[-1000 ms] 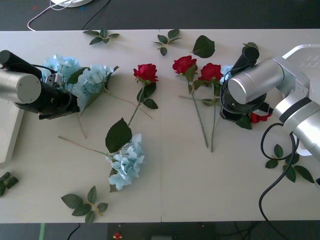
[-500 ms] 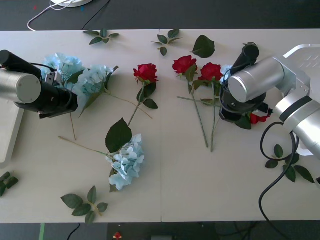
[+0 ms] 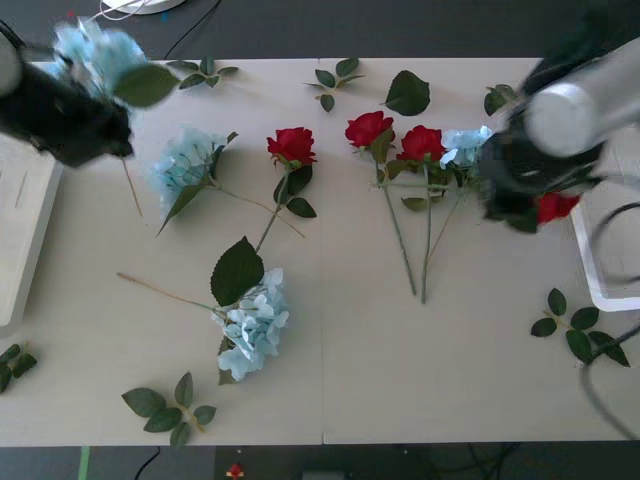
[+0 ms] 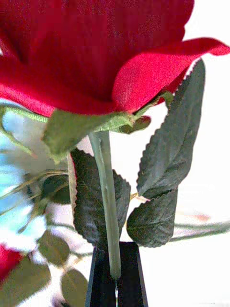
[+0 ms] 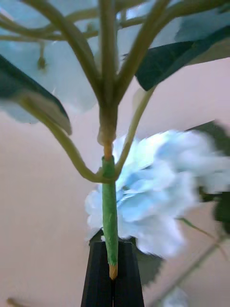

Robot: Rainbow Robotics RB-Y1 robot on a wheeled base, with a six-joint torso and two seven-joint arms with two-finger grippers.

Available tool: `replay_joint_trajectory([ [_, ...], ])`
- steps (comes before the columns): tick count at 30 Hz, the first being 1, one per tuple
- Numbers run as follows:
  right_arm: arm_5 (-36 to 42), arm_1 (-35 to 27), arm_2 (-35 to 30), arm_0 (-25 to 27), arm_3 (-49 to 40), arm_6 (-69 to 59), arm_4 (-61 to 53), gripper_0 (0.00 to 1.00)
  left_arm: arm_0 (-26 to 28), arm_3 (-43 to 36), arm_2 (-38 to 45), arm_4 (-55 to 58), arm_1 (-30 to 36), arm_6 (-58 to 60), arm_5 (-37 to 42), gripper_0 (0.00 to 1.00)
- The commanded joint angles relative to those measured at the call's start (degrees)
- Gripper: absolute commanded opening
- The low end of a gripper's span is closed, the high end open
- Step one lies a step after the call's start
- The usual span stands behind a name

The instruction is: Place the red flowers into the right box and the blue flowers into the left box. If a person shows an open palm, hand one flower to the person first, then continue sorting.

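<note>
Left gripper (image 5: 113, 283) black fingers pinching the green stem of a pale blue fluffy artificial flower (image 3: 92, 50) lifted near the thick-walled white plastic bin (image 3: 22, 235), right gripper (image 4: 116, 283) clamping a red fabric rose (image 4: 91, 48) stem beside the thin-rimmed white tray (image 3: 598, 270), no legible writing.

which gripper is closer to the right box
Right. The right gripper, shut on a red flower, hangs just beside the right box. The left gripper, holding a blue flower, is across the table.
</note>
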Motion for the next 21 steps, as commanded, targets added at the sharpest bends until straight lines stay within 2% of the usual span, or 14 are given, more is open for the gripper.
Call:
replay_joint_trajectory([
  [1,1.8,-12.5,-7.5,2.8,-5.5,16.8,-7.3,0.00,-3.6,0.1,7.4,-1.1,7.5,-9.7,4.3,0.00],
  [6,1.8,-22.7,-12.5,7.8,-5.6,39.3,-13.6,0.00,-2.4,3.3,11.9,-1.3,12.8,-17.2,6.9,0.00],
  [8,1.6,-25.7,-14.4,10.2,-4.8,48.7,-14.7,0.00,-0.8,6.0,15.1,-1.0,14.2,-20.9,7.7,0.00],
  [10,1.0,-28.6,-18.1,13.9,-3.6,62.1,-15.1,0.00,2.8,9.7,21.9,-1.0,15.5,-28.1,7.7,0.00],
  [14,-2.5,-30.8,-23.1,19.9,-0.2,82.2,-14.9,0.00,8.2,15.2,34.6,-5.0,15.7,-37.2,7.7,0.00],
  [15,-5.0,-30.9,-24.6,21.9,1.6,90.4,-14.8,0.00,11.0,16.1,39.6,-7.1,15.7,-40.7,7.7,0.00],
  [17,-7.4,-30.9,-25.6,23.1,3.8,97.9,-14.8,0.00,14.3,16.1,44.3,-9.2,15.6,-43.6,7.7,0.00],
  [21,-14.1,-29.0,-25.6,23.6,9.9,111.0,-14.4,0.00,25.1,13.5,54.7,-12.5,15.4,-51.6,5.8,0.00],
])
